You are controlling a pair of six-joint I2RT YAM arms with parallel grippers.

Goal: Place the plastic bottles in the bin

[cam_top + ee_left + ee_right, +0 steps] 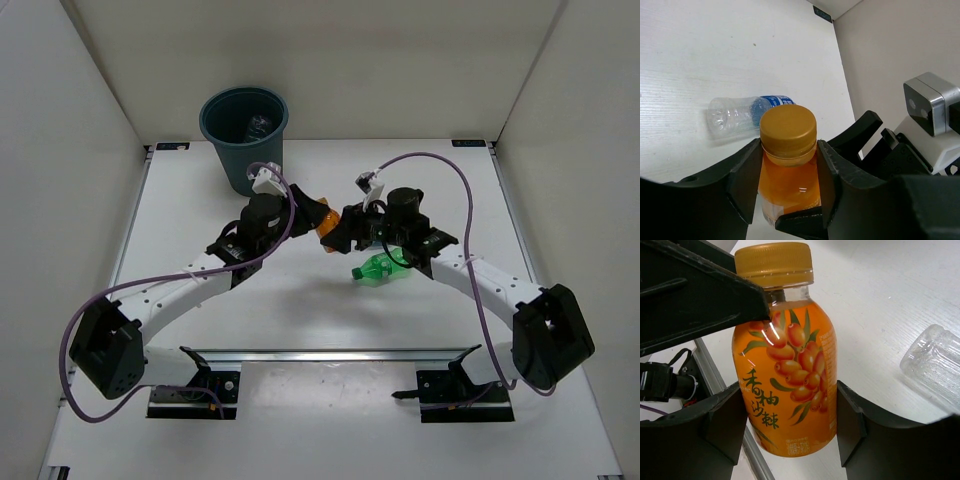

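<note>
We see left jaws closed at neck of orange plastic bottle with gold cap [790, 370]; right jaws closed round its labelled body. Bottle held nearside of dark teal round plastic bin [240, 152], slightly right. Farther from bin, translucent green plastic bottle [380, 268] lies on table [300, 320].

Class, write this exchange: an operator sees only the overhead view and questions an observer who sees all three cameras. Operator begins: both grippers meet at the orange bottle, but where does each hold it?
Observer: The left gripper pinches the orange bottle at its neck, just under the cap.
Operator: And the right one?
Observer: The right gripper clamps the body, lower down.
Operator: Anything hidden under the arms?
Observer: Yes, a clear bottle with a blue label lies on its side on the table.
</note>
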